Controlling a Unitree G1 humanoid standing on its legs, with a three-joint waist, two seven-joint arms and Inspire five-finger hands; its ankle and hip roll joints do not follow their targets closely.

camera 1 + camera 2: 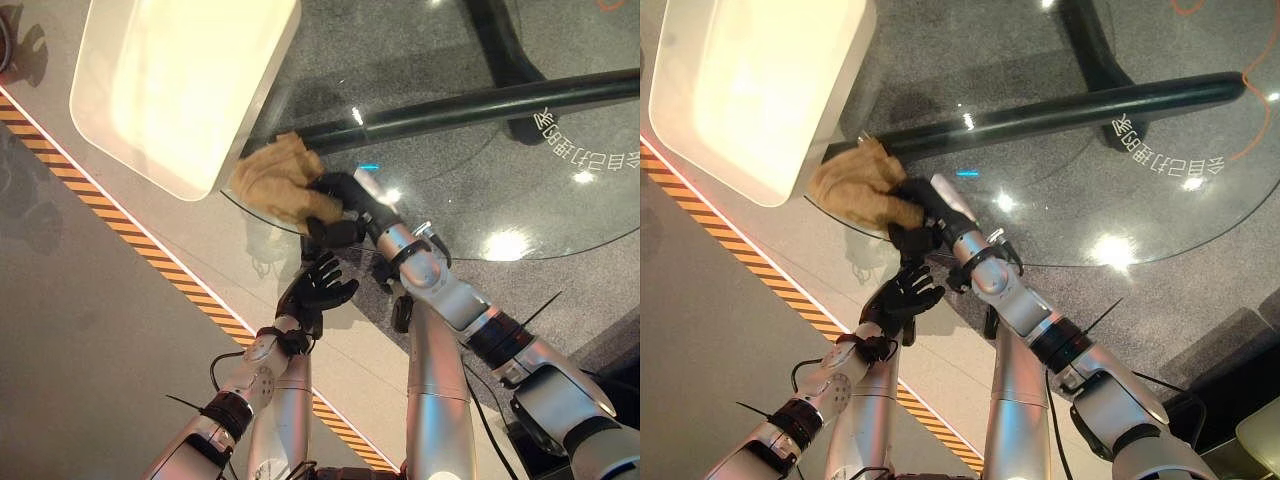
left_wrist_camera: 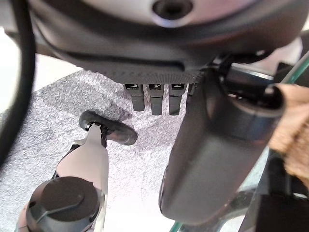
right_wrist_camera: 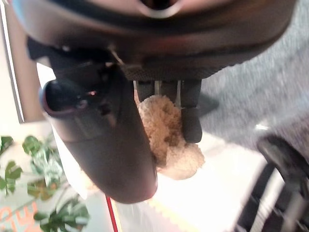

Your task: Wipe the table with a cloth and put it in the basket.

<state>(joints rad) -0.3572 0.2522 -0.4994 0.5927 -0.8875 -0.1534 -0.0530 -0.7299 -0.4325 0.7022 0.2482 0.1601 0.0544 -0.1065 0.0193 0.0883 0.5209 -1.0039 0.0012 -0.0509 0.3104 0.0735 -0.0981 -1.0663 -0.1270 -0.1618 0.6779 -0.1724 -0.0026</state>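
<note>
The crumpled tan terry cloth (image 1: 282,186) lies bunched at the edge of the round clear glass tabletop (image 1: 470,160), at about ten o'clock from the right hand (image 1: 338,205), whose dark fingers are curled round the cloth's near side. The right wrist view confirms it: the fuzzy fabric is pinched between the fingers and the thumb. The cloth sits partly over the glass rim, just beside the corner of the cream-white rounded rectangular plastic basket (image 1: 175,85), which lies at about eleven o'clock from it.

The left hand (image 1: 318,288) hovers below the table edge, at six o'clock from the cloth, its fingers spread and relaxed, holding nothing.

Judging by this, the wiping stroke has reached the table's edge nearest the basket; whether the whole surface is wiped cannot be told. What is left is to lift the cloth off the glass and drop it into the basket, a short carry.

Through the glass show the black tubular table base (image 1: 470,103) and speckled grey carpet (image 1: 560,210). Beyond the table runs pale flooring crossed by an orange-and-black striped tape line (image 1: 120,225).
</note>
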